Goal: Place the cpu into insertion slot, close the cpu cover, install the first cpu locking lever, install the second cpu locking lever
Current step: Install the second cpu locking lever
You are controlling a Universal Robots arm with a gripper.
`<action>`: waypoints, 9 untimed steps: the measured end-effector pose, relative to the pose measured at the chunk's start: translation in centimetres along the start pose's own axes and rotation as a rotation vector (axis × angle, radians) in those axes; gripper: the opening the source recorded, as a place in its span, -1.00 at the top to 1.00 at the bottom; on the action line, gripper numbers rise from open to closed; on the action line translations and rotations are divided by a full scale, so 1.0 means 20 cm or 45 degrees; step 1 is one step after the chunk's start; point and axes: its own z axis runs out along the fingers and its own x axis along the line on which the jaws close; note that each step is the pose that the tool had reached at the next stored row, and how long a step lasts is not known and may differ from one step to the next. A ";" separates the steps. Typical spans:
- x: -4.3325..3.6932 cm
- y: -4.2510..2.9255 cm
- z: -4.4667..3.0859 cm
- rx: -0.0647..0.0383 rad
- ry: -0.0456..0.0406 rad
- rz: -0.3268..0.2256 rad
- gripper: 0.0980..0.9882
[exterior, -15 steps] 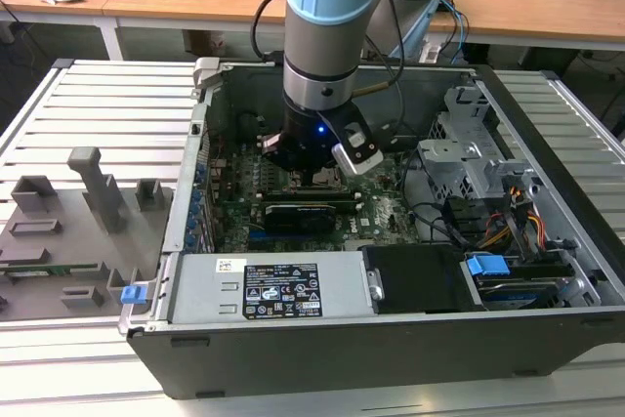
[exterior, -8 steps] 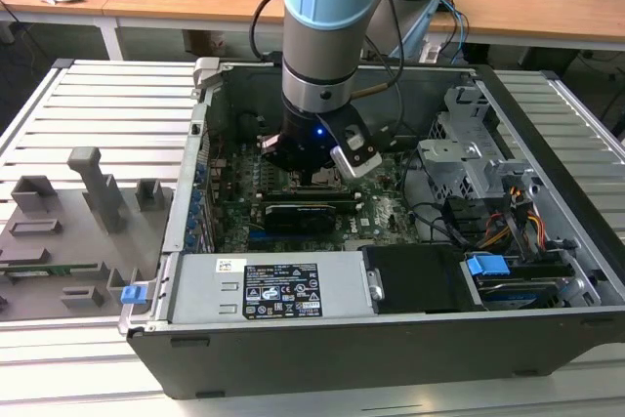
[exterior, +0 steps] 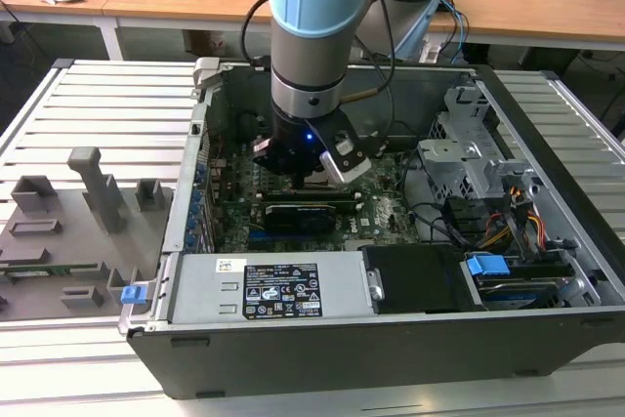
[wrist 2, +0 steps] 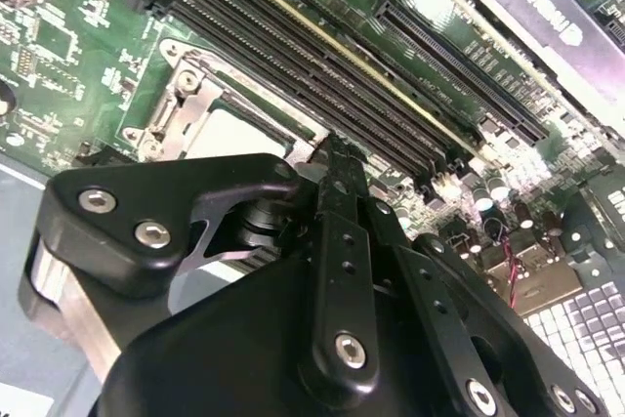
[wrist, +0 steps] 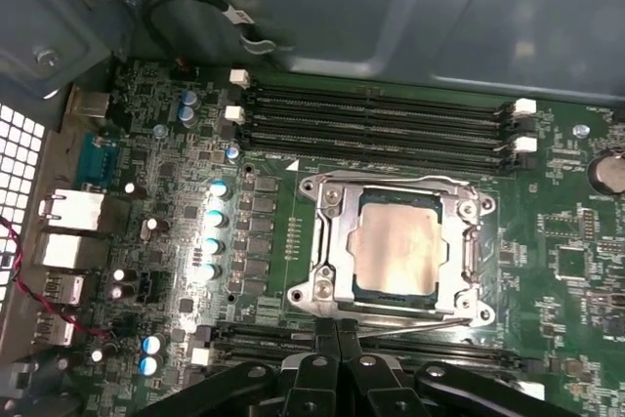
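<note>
The cpu (wrist: 395, 246), a silver-grey square chip, lies in the insertion slot (wrist: 360, 286) on the green motherboard. Around it the cpu cover (wrist: 330, 231), a metal frame with a square window, lies flat. A thin metal locking lever (wrist: 420, 318) runs along the socket edge nearest my gripper (wrist: 337, 327). The black fingertips are together, shut, right at that lever's end by the socket corner. In the second wrist view my gripper (wrist 2: 337, 158) hangs just over the cover (wrist 2: 190, 104) beside the cpu (wrist 2: 234, 132). In the exterior view my gripper (exterior: 311, 171) reaches down into the open computer case.
Long black memory slots (wrist: 371, 119) flank the socket on two sides. A black card (exterior: 298, 212) lies nearby, with the power supply (exterior: 273, 290) in front. A drive cage (exterior: 469, 158) and cables (exterior: 508, 227) fill the exterior view's right. Grey fixtures (exterior: 68, 231) sit outside the case.
</note>
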 end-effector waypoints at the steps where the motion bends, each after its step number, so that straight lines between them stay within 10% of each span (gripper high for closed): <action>1: 0.000 -0.002 0.008 0.000 0.000 0.000 0.98; 9: 0.026 -0.021 0.032 -0.028 -0.003 0.000 0.98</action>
